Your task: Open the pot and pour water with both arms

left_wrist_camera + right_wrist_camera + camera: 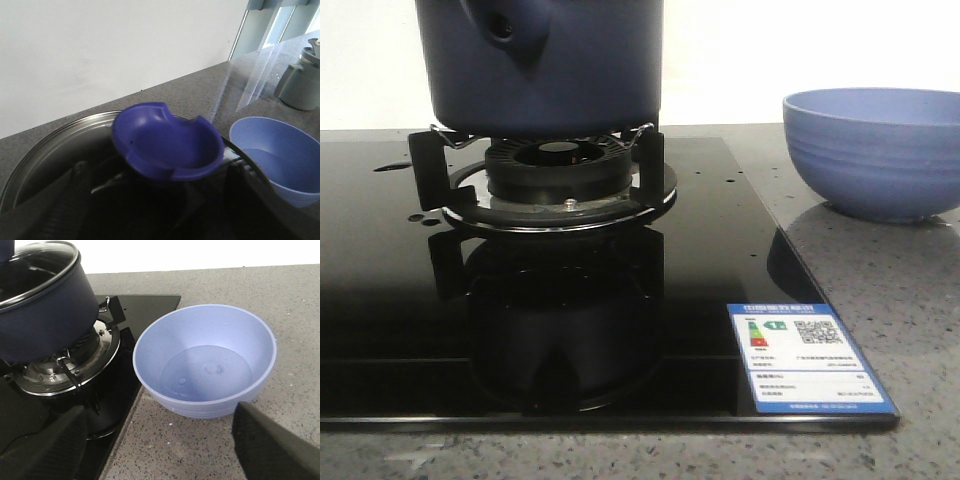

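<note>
i see the pot [545, 65] on the burner [558, 180], lid [37, 267] on. my left gripper [167, 197] seems open near the lid knob [167, 142], though blurred. my right gripper [160, 440] gapes, holding nothing, above the bowl [205, 367].

1. The left gripper [150, 200] is low down, and its dark fingers [65, 210] sit wide apart (blurry, so hard to see).
2. The right gripper [160, 445] hangs with its fingers [272, 445] spread wide, holding nothing.
</note>
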